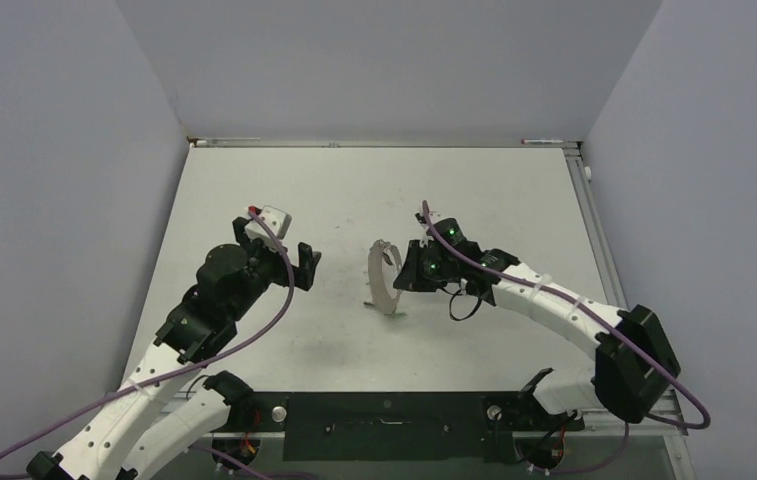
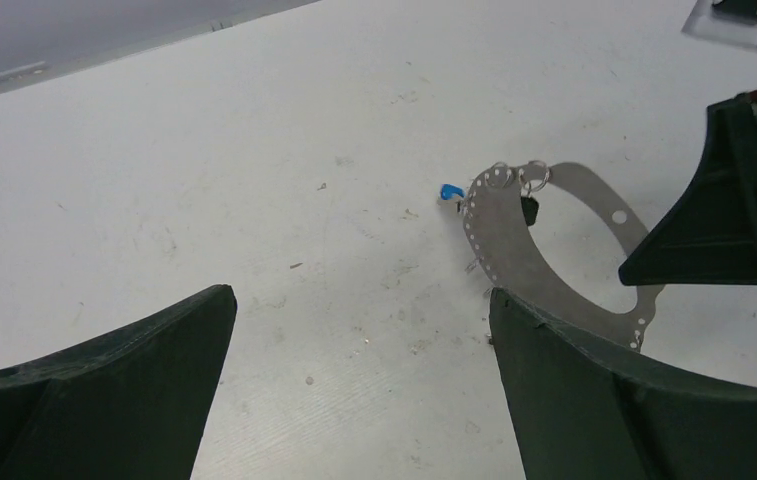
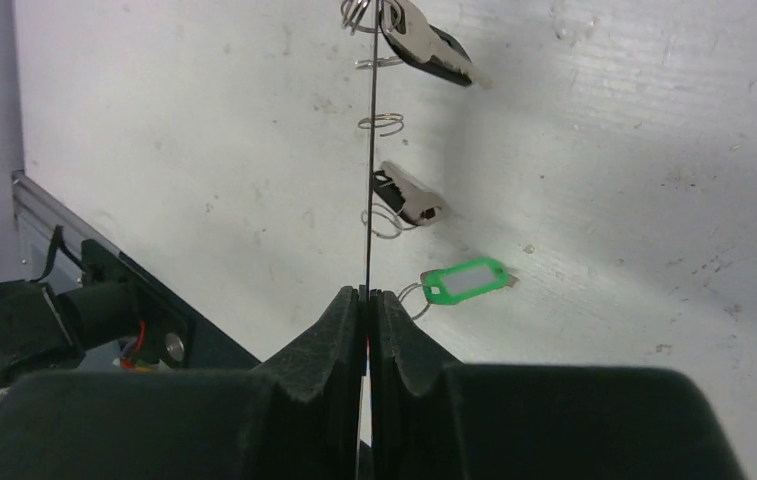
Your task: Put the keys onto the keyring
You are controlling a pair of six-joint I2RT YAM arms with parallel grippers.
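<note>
The keyring (image 2: 499,255) is a flat silvery crescent band with small holes along its edge. It stands on edge at the table's middle (image 1: 384,282). My right gripper (image 3: 366,295) is shut on its rim, and the band shows edge-on as a thin line (image 3: 369,150). Small split rings on it carry two silver keys with dark heads (image 3: 432,48) (image 3: 406,197) and a green tag (image 3: 464,280). A blue cap (image 2: 449,192) shows at its far edge. My left gripper (image 2: 362,300) is open and empty, left of the keyring and apart from it (image 1: 279,250).
A small black oval loop (image 1: 464,305) hangs below my right gripper (image 1: 402,278). Grey walls close in the white table (image 1: 354,190) on three sides. A black mount bar (image 1: 384,415) runs along the near edge.
</note>
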